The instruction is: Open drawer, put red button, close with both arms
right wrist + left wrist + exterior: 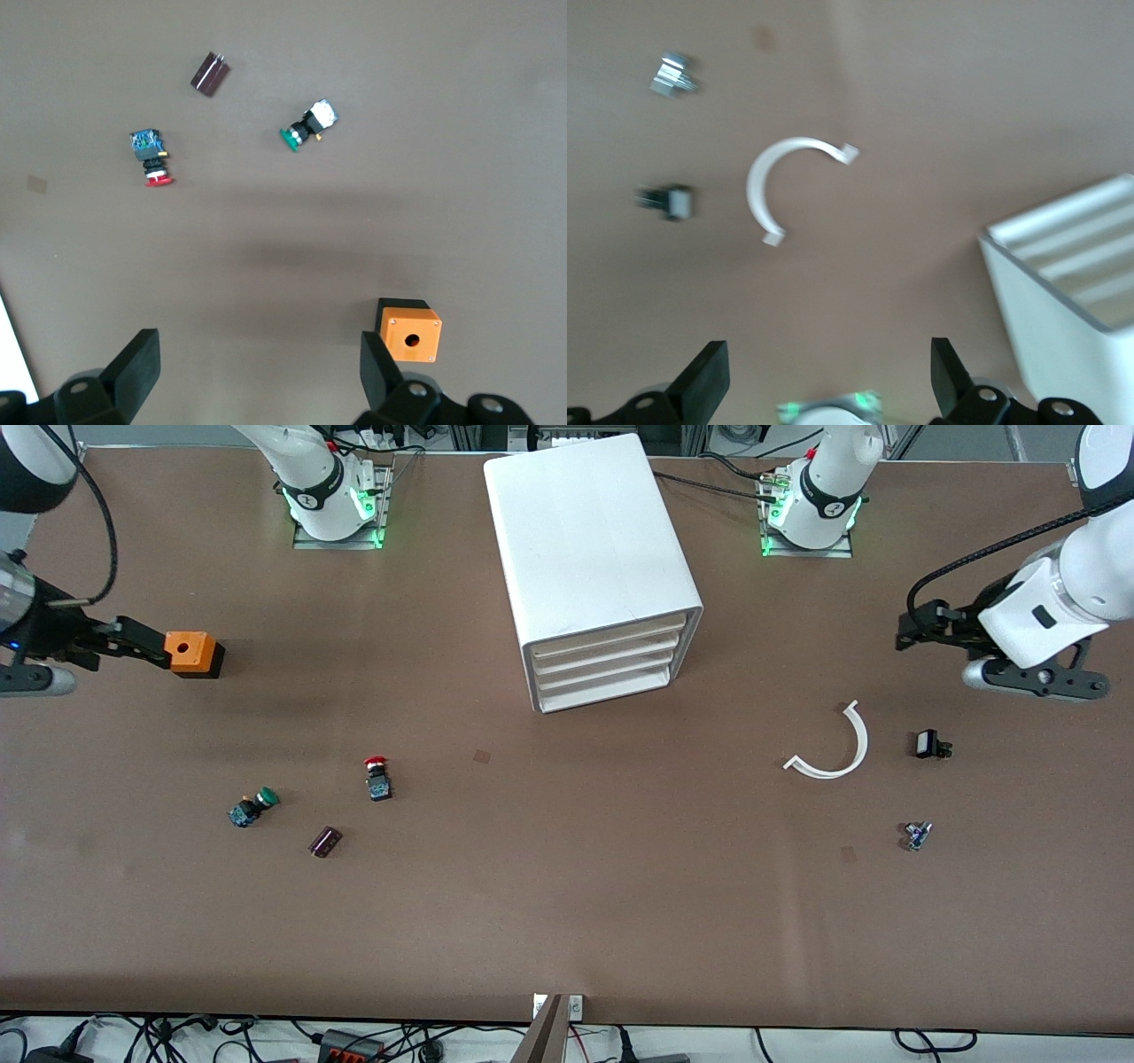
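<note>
A robotics lab: two white arms [319, 487] [824, 491] are bolted by metal base plates with green status lights to a wide brown table [567, 921]. Cables and power strips [345, 1045] trail along its near edge, aluminium framing stands by the bases, and small electrical parts lie scattered as test pieces.

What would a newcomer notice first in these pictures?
Probably the white drawer cabinet, standing mid-table between the arm bases with all drawers shut. Next, the orange box toward the right arm's end, just beside the open right gripper; the red button lies nearer the front camera. The left gripper, also open, moves over its end, above a white curved piece.
</note>
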### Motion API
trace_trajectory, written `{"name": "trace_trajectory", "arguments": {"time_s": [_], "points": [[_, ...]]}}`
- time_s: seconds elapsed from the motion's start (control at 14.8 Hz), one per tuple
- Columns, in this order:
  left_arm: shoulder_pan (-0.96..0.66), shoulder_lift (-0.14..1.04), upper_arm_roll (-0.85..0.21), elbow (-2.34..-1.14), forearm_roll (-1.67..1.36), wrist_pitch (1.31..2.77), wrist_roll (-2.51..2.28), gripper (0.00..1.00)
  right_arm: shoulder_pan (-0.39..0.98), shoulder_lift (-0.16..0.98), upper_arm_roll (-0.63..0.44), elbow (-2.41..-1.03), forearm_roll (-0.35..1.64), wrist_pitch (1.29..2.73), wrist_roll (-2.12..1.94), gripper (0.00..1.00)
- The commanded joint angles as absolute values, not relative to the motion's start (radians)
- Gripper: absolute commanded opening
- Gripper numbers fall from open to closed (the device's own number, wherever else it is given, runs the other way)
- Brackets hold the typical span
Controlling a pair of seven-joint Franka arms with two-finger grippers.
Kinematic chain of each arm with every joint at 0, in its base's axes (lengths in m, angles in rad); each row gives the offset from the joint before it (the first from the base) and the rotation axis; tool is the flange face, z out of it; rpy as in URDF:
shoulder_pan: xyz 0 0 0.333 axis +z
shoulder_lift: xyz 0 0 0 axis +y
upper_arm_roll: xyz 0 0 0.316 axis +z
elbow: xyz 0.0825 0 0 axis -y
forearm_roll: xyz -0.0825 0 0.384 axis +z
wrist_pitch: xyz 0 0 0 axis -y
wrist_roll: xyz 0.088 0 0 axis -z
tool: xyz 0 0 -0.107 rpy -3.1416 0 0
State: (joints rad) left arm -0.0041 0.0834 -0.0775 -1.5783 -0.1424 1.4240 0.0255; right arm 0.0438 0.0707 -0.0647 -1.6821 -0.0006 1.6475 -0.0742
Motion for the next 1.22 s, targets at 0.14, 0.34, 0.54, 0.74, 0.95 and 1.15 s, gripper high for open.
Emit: {"name": "trace_trajectory", "arguments": {"time_s": [0.14,0.34,0.54,0.74,0.95,1.15], "points": [[-0.005,0.23,-0.094,-1.548,-0.409,1.278,0.041,1.0,0.136,0.234,-0.061,-1.663,-0.002,1.684,-0.061,1.0],[-0.002,0.346,-0.106,-1.551,-0.57,1.342,0.147,1.0,0.192,0.351,-0.061,-1.646,-0.002,1.73,-0.061,1.0],[0.005,0.425,-0.107,-1.621,-0.719,1.461,0.285,1.0,0.215,0.446,-0.06,-1.634,0.015,1.798,-0.061,1.0],[-0.005,0.459,-0.13,-1.75,-0.869,1.607,0.461,1.0,0.276,0.514,-0.061,-1.637,0.014,1.871,-0.06,1.0],[-0.005,0.457,-0.205,-1.882,-0.994,1.768,0.627,1.0,0.299,0.572,-0.061,-1.634,0.009,1.946,-0.034,1.0],[-0.005,0.454,-0.265,-1.954,-1.026,1.864,0.71,1.0,0.299,0.621,-0.061,-1.635,0.018,2.029,-0.026,1.0]]}}
